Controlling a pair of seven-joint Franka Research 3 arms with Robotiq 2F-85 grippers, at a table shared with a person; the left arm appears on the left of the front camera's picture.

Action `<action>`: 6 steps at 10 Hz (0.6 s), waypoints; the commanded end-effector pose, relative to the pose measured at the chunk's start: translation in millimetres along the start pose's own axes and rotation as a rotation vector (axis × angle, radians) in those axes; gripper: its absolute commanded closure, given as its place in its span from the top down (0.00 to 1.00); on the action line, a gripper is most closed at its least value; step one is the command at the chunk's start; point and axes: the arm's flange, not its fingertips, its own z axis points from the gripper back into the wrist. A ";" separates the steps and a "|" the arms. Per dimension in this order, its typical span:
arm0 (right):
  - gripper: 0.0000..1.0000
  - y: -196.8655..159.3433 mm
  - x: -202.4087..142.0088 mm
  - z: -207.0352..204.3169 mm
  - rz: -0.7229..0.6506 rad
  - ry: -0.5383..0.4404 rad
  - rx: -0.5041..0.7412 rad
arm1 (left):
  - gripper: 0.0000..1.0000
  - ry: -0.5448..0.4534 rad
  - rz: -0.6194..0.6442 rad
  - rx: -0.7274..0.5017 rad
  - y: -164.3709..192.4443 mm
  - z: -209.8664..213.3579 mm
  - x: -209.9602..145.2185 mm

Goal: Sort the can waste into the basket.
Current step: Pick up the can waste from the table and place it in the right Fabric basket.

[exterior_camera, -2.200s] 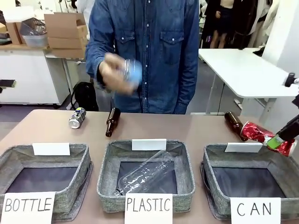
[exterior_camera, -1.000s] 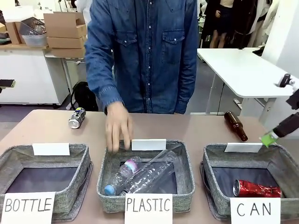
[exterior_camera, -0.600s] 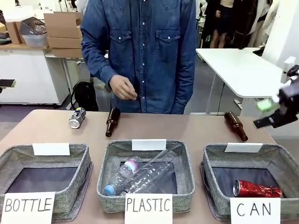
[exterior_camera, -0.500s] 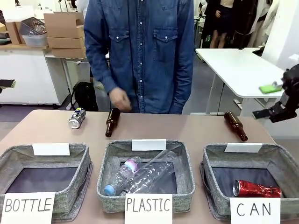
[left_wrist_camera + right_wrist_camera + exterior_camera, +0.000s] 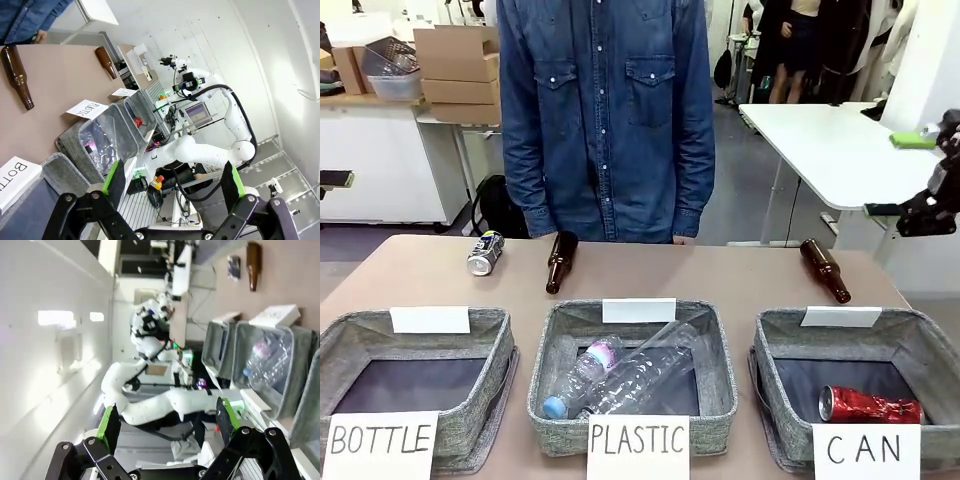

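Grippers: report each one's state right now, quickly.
Left gripper: open, holding nothing.
Right gripper: open, holding nothing.

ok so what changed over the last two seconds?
Right claw let the red can go into the CAN basket, then rose away, open. The person dropped a small bottle into the PLASTIC basket and withdrew. Dark can, brown bottles unmoved.

Front faces person (image 5: 605, 110); all views share PLASTIC basket (image 5: 546, 372).
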 end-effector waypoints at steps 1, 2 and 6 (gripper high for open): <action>1.00 -2.0 -4.9 1.5 0.035 0.049 -0.031 | 1.00 0.006 -0.018 -0.009 -2.0 -0.6 -0.7; 1.00 -2.0 -4.9 1.5 0.035 0.049 -0.031 | 1.00 0.006 -0.018 -0.009 -2.0 -0.6 -0.7; 1.00 -2.0 -4.9 1.5 0.035 0.049 -0.031 | 1.00 0.006 -0.018 -0.009 -2.0 -0.6 -0.7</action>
